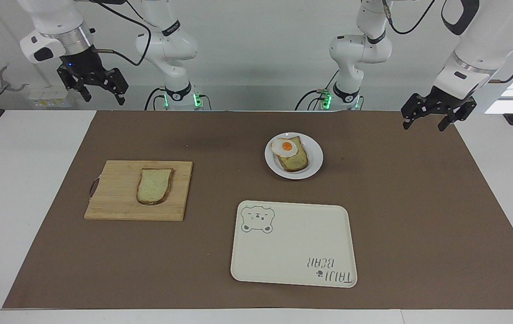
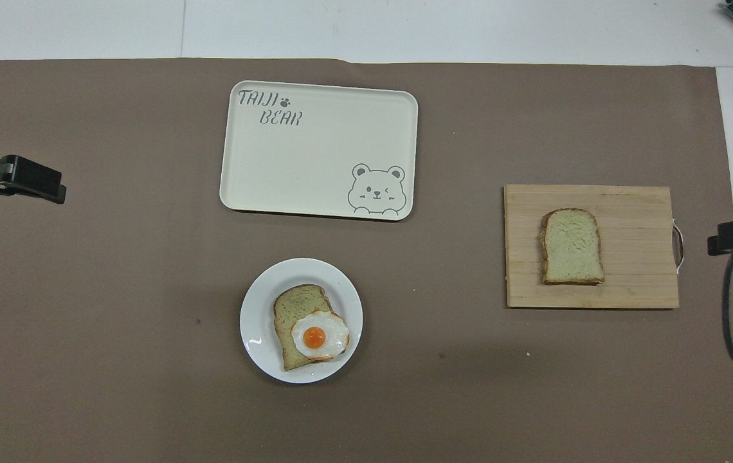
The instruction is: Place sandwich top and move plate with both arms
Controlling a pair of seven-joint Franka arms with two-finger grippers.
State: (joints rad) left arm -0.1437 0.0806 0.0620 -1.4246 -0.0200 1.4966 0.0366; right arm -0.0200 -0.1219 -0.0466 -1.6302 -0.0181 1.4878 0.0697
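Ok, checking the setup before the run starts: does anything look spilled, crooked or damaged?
Nothing stands out. The plain bread slice lies flat on the wooden cutting board, the egg-topped slice sits on the round white plate, and the cream bear tray is bare.
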